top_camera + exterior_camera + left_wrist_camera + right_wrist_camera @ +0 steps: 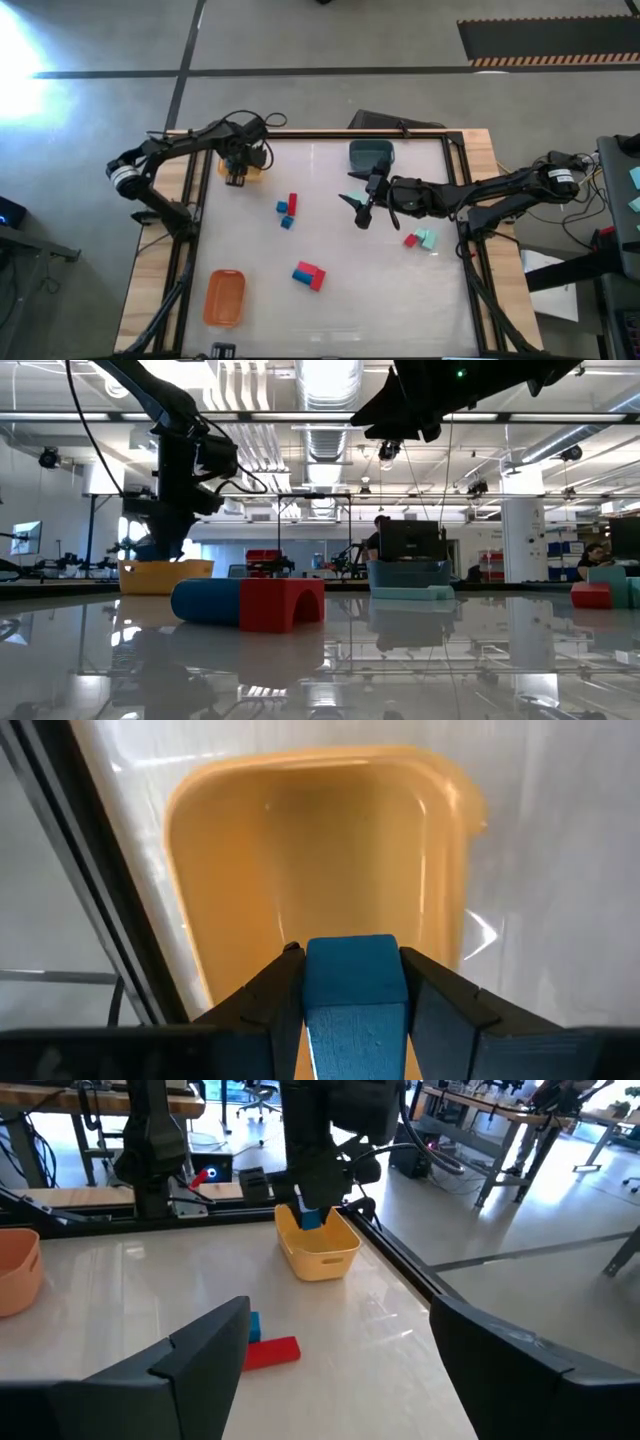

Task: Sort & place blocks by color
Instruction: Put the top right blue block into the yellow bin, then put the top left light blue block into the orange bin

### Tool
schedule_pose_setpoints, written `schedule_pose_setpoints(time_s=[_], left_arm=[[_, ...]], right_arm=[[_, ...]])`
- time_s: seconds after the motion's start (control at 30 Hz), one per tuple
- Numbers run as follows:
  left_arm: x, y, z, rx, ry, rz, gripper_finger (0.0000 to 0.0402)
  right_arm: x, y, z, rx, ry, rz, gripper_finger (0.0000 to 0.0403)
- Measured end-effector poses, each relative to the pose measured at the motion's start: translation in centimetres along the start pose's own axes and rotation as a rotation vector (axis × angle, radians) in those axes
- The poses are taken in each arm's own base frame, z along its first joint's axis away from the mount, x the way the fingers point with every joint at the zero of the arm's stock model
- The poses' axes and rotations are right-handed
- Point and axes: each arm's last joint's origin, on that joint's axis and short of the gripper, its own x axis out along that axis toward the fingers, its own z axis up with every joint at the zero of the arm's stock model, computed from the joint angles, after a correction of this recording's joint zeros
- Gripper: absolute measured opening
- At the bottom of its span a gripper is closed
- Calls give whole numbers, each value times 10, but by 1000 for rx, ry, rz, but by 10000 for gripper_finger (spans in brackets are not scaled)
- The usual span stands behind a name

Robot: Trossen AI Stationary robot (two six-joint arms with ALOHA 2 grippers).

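Blue block (pixel 354 982) is pinched in the left gripper (pixel 352 995) above the yellow tray (pixel 320 870). Right gripper (pixel 362 207) hangs mid-table, fingers spread, empty.

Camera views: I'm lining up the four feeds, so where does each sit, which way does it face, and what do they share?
High view: overhead, looking straight down on the table and both arms.
Low view: at tabletop height, looking level across to the room; arms enter from above.
Left wrist view: looks past the left gripper, shut on a blue block, into the yellow tray.
Right wrist view: looks past the open right gripper across the table.
Shared: the yellow tray appears in all four.
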Motion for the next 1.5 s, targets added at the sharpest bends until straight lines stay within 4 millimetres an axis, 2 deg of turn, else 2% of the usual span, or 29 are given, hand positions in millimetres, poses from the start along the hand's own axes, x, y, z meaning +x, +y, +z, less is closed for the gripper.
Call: schedule_pose_setpoints(time_s=[0.27, 0.5, 0.6, 0.77, 0.93, 1.13, 1.3, 1.4, 1.5], left_arm=[[11, 4, 2, -19, 14, -7, 154], [9, 5, 0, -31, 55, 37, 176], [0, 3, 0, -82, 63, 45, 177], [-31, -12, 7, -253, -41, 116, 177], [-70, -50, 20, -436, -282, 164, 178], [-105, -105, 43, -586, -770, 156, 178], [-115, -142, 57, -609, -1156, 174, 178], [-114, -155, 61, -581, -1329, 176, 178], [-109, -160, 60, -579, -1426, 190, 178]], right_arm=[[0, 0, 0, -8, 0, 0, 305], [0, 0, 0, -8, 1, 0, 303], [0, 0, -1, -7, 8, 1, 306], [0, 0, -4, 23, 35, 1, 302], [0, 0, -6, 60, 59, 0, 294], [0, 0, -9, 101, 89, -3, 292], [-1, 0, -13, 137, 127, -4, 292], [-1, 0, -17, 168, 164, 6, 292], [-2, 1, -19, 214, 243, 35, 292]])
